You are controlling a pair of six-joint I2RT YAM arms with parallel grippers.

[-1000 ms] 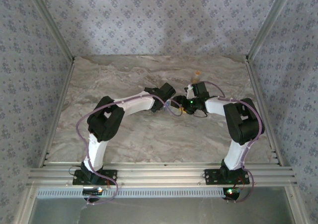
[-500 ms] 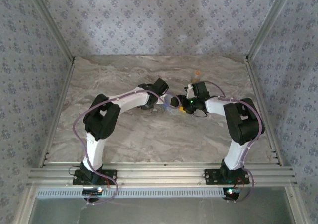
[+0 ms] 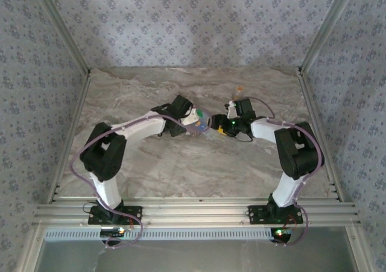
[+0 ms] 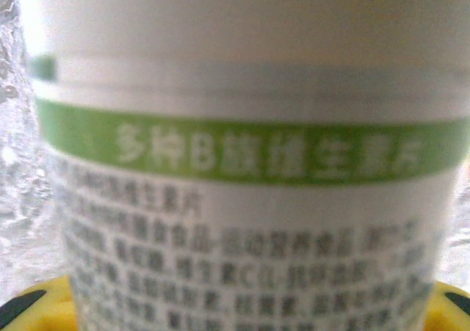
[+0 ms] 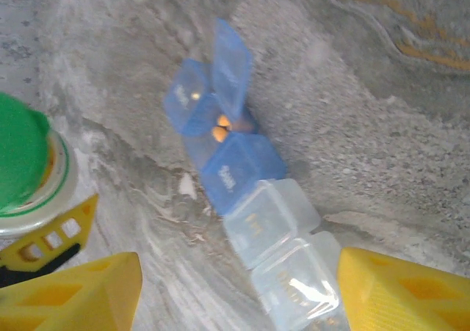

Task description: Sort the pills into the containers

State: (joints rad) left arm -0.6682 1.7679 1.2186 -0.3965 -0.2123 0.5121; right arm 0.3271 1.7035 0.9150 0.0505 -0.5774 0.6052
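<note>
The pill box (image 5: 236,175) lies near the middle of the table (image 3: 181,169), and you have much free surface around it. On the near side of the box the marble top is bare up to the metal rail (image 3: 193,210). To the left and right of the box the table is also bare, as far as the side rails. Behind the box, toward the back wall (image 3: 193,25), there is one small orange thing (image 3: 239,91); I cannot tell what it is. The only tight place is at the box itself, where both arms meet.

The box lies flat. At its blue end one lid (image 5: 233,74) stands up, and orange pills (image 5: 219,133) lie in the open compartment. Its clear end is below the right gripper (image 5: 236,294). The yellow fingers (image 5: 400,291) of this gripper stand wide apart and hold nothing; I cannot tell if they touch the box.

The left gripper (image 4: 235,313) is just to the left of the box and is clamped on a white bottle (image 4: 242,125) with a green band. The green cap (image 5: 18,155) of the bottle is near the blue end of the box.
</note>
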